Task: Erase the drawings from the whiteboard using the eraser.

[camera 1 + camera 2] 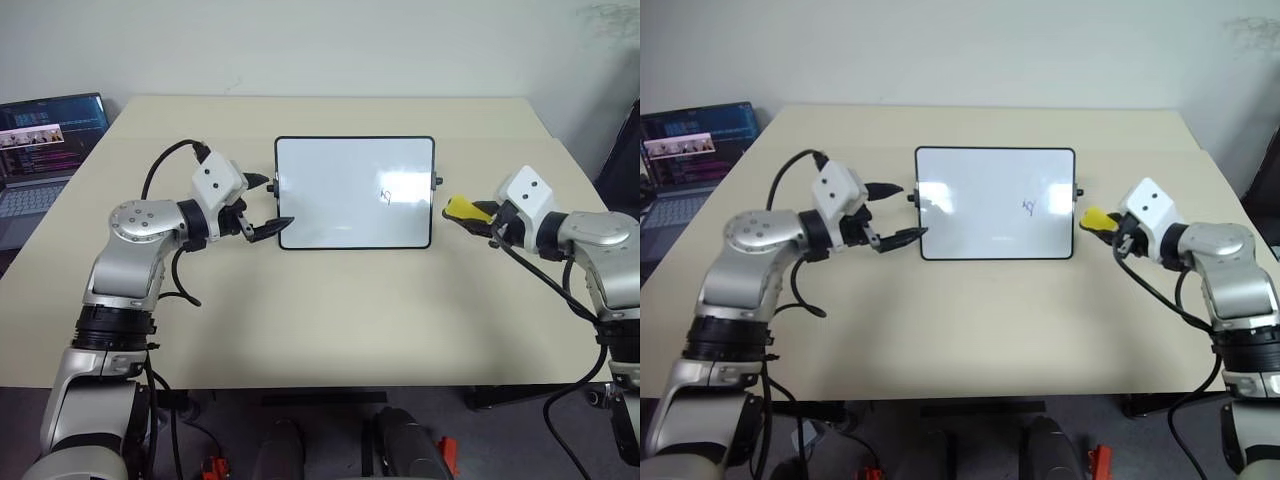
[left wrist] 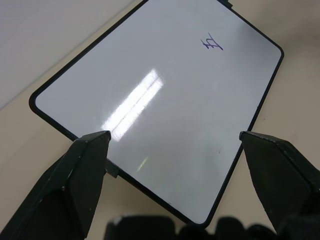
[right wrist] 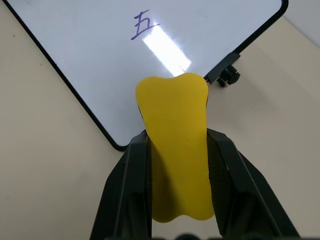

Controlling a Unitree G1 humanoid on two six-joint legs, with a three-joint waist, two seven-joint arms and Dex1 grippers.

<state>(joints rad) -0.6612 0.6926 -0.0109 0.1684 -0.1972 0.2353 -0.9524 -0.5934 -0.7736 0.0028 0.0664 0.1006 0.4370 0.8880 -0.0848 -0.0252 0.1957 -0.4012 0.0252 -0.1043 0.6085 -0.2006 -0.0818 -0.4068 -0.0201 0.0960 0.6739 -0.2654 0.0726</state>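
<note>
Whiteboard (image 1: 340, 215): lies flat on the middle of the table (image 1: 330, 320), between my two arms, black frame all round.
Drawing (image 1: 386, 195): one small dark squiggle, right of the board's centre; I see no other mark on the white surface.
Eraser (image 1: 466, 209): the yellow block, clamped between the two fingers of my right gripper (image 1: 478, 213), its free end pointing at the board's right short side, just beside the knob there and not yet over the white surface.
Left gripper (image 1: 272, 204): jaws spread wide and holding nothing, at the board's left short side, one fingertip over the lower left corner.
Progress: as I judge it, most of the board is already clean; the single squiggle is left, and the eraser must travel in over the frame to reach it.
Right wrist view: shows the eraser's waisted outline and my fingers pressing its flanks.
Left wrist view: shows the gap between my left fingers, with the board's near corner between them.
Laptop (image 1: 45, 150): open, at the table's far left edge.
</note>
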